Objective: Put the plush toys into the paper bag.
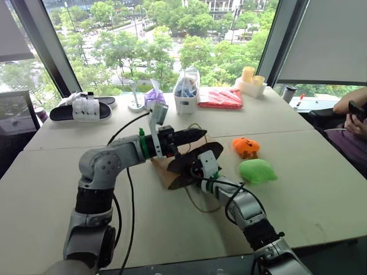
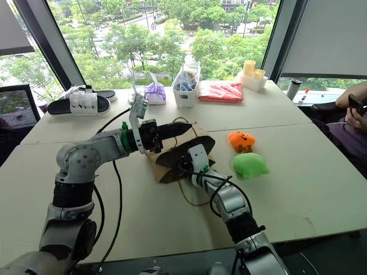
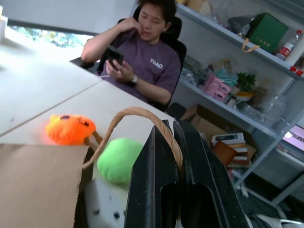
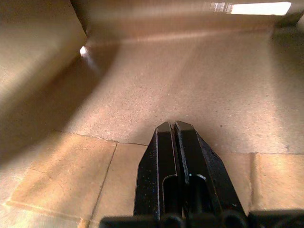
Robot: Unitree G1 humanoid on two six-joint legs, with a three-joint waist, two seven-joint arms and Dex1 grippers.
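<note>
i've got the left gripper (image 3: 173,142) clenched on the paper bag's (image 1: 166,169) cord handle (image 3: 124,115), lifted above the table (image 1: 298,212). my right gripper (image 4: 174,127) is pressed shut with nothing in it, inside the bag. the orange plush (image 1: 246,147) and green plush (image 1: 257,171) lie on the table just right of the bag.
</note>
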